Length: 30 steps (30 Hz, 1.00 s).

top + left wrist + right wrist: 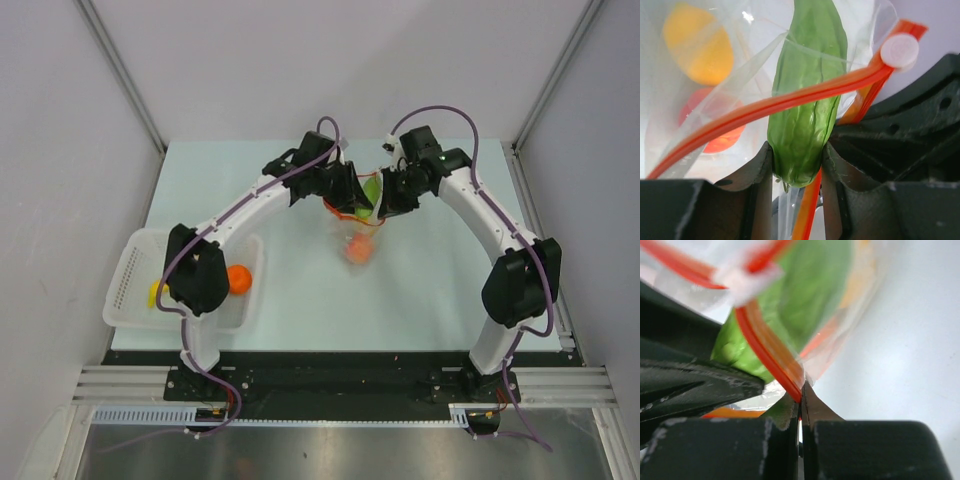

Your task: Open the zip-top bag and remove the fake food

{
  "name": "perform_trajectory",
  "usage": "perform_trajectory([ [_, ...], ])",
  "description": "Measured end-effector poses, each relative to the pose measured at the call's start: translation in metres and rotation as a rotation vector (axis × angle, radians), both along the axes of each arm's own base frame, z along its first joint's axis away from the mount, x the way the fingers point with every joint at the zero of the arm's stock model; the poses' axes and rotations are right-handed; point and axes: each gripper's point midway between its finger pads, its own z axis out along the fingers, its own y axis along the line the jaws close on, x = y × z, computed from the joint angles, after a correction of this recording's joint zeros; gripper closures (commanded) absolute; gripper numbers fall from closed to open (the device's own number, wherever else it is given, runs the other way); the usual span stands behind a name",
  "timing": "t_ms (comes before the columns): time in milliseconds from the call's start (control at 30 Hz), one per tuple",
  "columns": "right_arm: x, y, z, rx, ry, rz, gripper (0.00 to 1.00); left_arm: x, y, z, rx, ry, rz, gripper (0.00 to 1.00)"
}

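The zip-top bag [352, 232] hangs above the table's far middle, held up between both arms. Its red-orange zip strip [740, 116] stands parted, with the white slider [899, 50] at one end. A green piece of fake food [807, 95] sticks out of the mouth. My left gripper [796, 152] is shut on its end, with a finger pressed against each side. My right gripper [801, 390] is shut on the bag's zip edge [771, 351]. A yellow piece [697, 45] and an orange piece [710, 122] lie lower in the bag.
A white mesh basket [128, 272] sits at the table's left edge, holding an orange fruit [238, 279] and a yellow piece [157, 292]. The left arm's elbow [197, 275] hangs over it. Grey walls enclose the table on three sides.
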Motion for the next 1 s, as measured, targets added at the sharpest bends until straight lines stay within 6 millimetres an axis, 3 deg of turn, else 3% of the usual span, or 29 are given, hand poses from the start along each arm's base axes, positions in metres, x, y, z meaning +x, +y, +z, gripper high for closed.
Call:
perform_trajectory([
  [300,0.026,-0.036,0.012,0.081,0.027,-0.185,1.0,-0.019,0.008,-0.01,0.107,-0.131,-0.109,1.0],
  [567,0.032,-0.021,0.025,0.158,0.048,-0.173,1.0,-0.037,0.017,-0.017,0.134,-0.282,-0.204,1.0],
  [833,0.034,-0.019,0.019,0.164,0.09,-0.17,1.0,-0.037,0.022,0.0,0.124,-0.488,-0.273,1.0],
  [1000,0.033,-0.019,0.019,0.169,0.097,-0.166,1.0,-0.04,0.016,0.025,0.046,-0.6,-0.285,1.0],
])
